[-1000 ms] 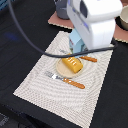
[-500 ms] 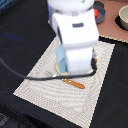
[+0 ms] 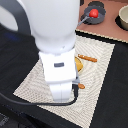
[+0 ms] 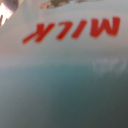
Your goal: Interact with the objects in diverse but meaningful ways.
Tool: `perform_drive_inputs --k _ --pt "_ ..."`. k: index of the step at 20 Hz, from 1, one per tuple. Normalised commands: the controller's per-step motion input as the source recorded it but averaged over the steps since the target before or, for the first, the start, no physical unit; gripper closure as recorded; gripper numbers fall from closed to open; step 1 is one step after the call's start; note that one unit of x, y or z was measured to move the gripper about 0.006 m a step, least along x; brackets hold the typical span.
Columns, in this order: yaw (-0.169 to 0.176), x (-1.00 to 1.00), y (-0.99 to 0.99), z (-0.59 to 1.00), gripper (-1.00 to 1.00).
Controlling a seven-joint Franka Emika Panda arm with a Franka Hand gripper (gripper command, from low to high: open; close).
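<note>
While the white arm [image 3: 52, 45] fills the exterior view's left and middle, it hides its own pincer, so whether that is spread or pressed together cannot be told; beneath it lies a striped mat [image 3: 30, 82] on the dark desk [image 3: 112, 90]; the pale blue-white carton [image 4: 64, 75], red "MILK" on its face, fills the wrist view; just right, a ridged yellow-orange block [image 3: 78, 63] peeks out beside orange-handled cutlery [image 3: 87, 58]; farther right, a small red tomato [image 3: 93, 13] sits in a grey pot [image 3: 98, 20].

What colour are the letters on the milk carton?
Red, on the pale blue-white carton; the wrist view shows them best.
</note>
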Motion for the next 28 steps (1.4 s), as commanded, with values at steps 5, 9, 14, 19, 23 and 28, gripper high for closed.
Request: perform_drive_inputs --k 5,9,14,19,23,28 --pt "0.002 0.05 -0.09 -0.47 1.0" --pt "0.0 0.08 -0.08 -0.22 1.0" --pt "0.0 0.16 -0.08 0.11 1.0" --pt "0.0 0.23 0.0 0.15 -1.0" --pt "0.0 0.13 0.0 0.0 -1.0" --pt "-0.001 0.1 0.03 0.69 -1.0"
